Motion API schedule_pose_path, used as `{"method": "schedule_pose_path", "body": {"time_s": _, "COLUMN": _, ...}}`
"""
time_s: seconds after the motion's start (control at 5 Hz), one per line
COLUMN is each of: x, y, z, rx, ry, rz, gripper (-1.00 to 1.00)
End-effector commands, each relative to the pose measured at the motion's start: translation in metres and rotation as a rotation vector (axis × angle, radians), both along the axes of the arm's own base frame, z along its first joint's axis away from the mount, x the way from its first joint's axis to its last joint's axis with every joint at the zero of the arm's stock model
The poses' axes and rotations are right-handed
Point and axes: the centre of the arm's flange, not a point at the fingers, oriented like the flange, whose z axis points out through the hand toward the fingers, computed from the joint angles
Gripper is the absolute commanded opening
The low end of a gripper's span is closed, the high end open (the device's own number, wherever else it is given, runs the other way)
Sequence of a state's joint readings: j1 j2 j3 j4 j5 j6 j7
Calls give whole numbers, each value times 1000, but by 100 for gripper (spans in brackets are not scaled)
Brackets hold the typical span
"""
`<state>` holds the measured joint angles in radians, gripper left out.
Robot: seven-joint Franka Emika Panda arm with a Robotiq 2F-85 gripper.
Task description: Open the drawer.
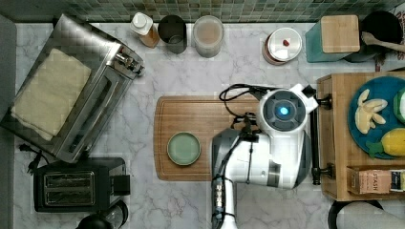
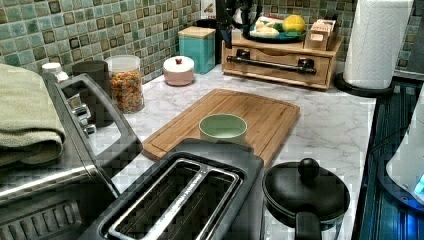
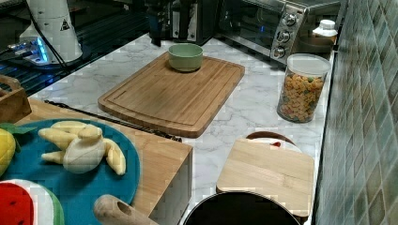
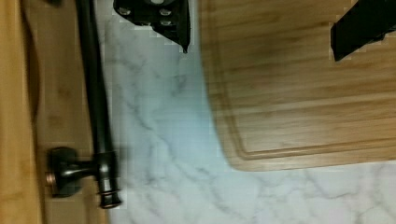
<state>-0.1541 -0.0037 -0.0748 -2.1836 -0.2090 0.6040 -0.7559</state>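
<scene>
The drawer (image 2: 280,61) is the front of a light bamboo box at the top view's right, and it sits flush with the box. Its long black bar handle (image 1: 314,143) (image 4: 95,93) (image 3: 117,121) runs along that front on two posts. My gripper (image 4: 261,51) is open and wide, with nothing between the fingers. One finger (image 4: 161,18) hangs over the marble strip just beside the handle, apart from it. The other finger (image 4: 359,25) is over the cutting board (image 4: 299,93). In the top view the arm's wrist (image 1: 282,112) covers the gripper, right beside the handle's upper half.
A green bowl (image 1: 184,148) stands on the cutting board (image 1: 191,114). A blue plate of toy fruit (image 1: 377,114) and a tea box (image 1: 375,181) rest on the bamboo box. Jars (image 1: 207,36), a toaster oven (image 1: 67,90), a toaster (image 1: 71,183) and a paper towel roll (image 2: 377,42) ring the counter.
</scene>
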Motion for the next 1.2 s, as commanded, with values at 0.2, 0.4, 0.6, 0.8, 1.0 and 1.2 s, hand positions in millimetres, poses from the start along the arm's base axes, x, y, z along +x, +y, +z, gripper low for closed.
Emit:
{"method": "schedule_pose_path", "body": {"time_s": 0.2, "x": -28, "y": -86, "z": -11, "rx": -73, "ry": -42, "rz": 159, "gripper": 100}}
{"method": "schedule_pose_path", "body": {"time_s": 0.4, "x": -27, "y": -111, "z": -23, "rx": -85, "ry": -54, "rz": 224, "gripper": 100}}
{"method": "schedule_pose_path", "body": {"time_s": 0.6, "x": -29, "y": -128, "z": -31, "rx": -105, "ry": -51, "rz": 290, "gripper": 100}}
{"method": "schedule_pose_path", "body": {"time_s": 0.8, "x": -30, "y": -138, "z": -45, "rx": -78, "ry": -51, "rz": 294, "gripper": 100}}
{"method": "schedule_pose_path", "body": {"time_s": 1.0, "x": -39, "y": -137, "z": -61, "rx": -71, "ry": -94, "rz": 267, "gripper": 100}}
{"method": "schedule_pose_path", "body": {"time_s": 1.2, "x": -46, "y": -132, "z": -68, "rx": -50, "ry": -107, "rz": 213, "gripper": 100}}
